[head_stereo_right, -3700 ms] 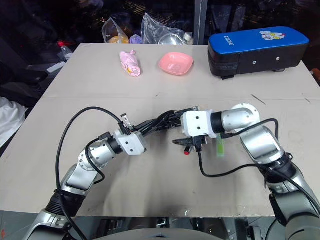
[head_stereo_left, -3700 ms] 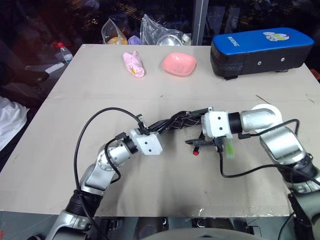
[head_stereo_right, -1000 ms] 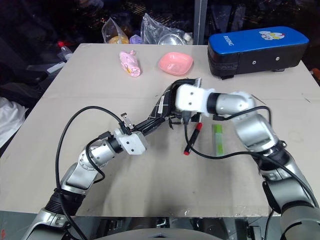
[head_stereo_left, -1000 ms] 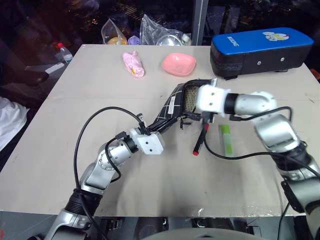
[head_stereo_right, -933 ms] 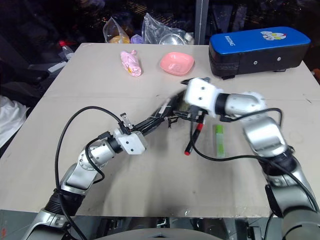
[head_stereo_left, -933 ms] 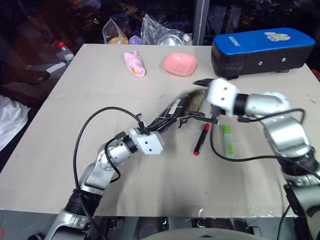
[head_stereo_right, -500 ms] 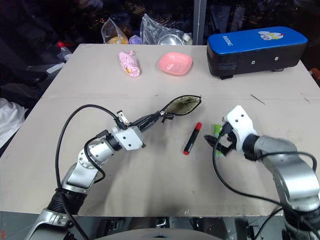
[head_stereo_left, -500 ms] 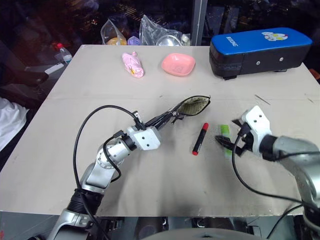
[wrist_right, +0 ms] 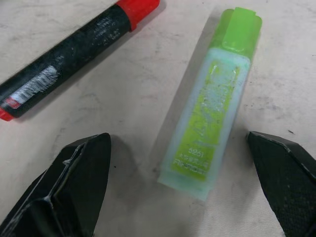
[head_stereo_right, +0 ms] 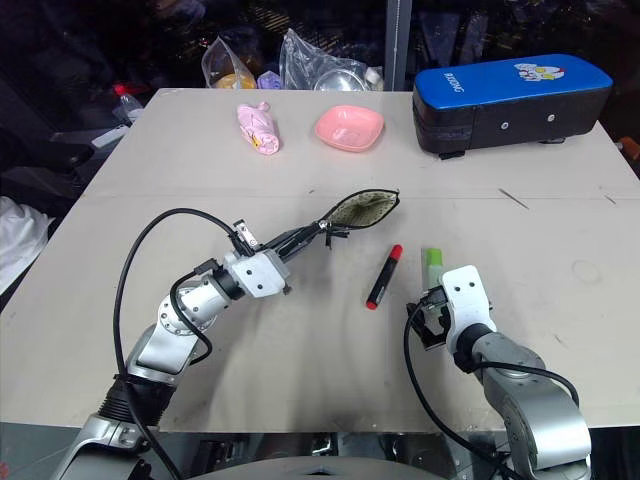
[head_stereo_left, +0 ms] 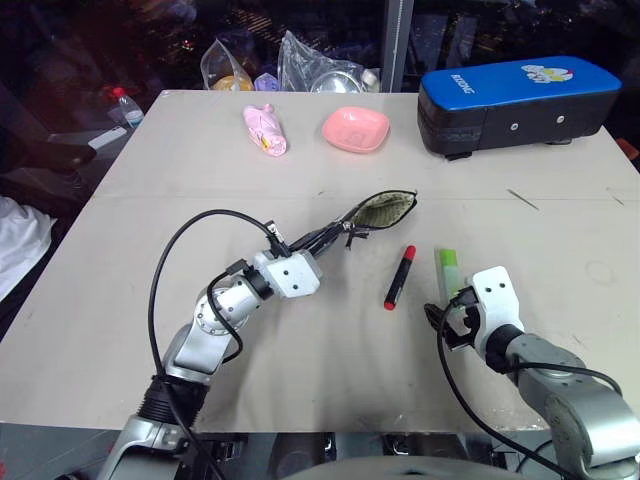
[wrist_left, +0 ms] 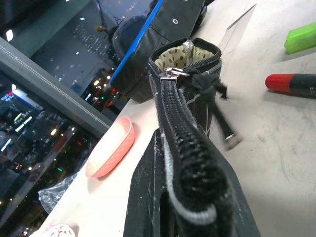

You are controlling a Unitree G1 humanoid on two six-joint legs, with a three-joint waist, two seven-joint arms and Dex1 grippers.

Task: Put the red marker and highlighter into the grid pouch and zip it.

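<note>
The grid pouch [head_stereo_left: 385,208] hangs just above mid-table with its mouth open, showing dotted khaki lining. My left gripper [head_stereo_left: 325,238] is shut on its near end; in the left wrist view the zipper edge [wrist_left: 185,143] runs straight away from me. The red marker [head_stereo_left: 399,277] lies on the table right of the pouch. The light-green highlighter [head_stereo_left: 449,268] lies right of the marker. My right gripper [head_stereo_left: 447,318] sits low, just on the near side of the highlighter. It is open, with its fingers [wrist_right: 74,187] spread to either side of the highlighter's near end [wrist_right: 212,98], not touching it.
A big blue-topped black case [head_stereo_left: 520,105] stands at the far right. A pink bowl [head_stereo_left: 357,128] and a pink soft item [head_stereo_left: 265,129] sit at the far middle. Plastic bags [head_stereo_left: 310,70] lie beyond the far edge. A black cable [head_stereo_left: 190,250] loops over my left arm.
My right gripper has left the pouch's mouth and swung down and toward the table's near right, ending at the highlighter's near end. The pouch has stayed at about the same height, its mouth still open.
</note>
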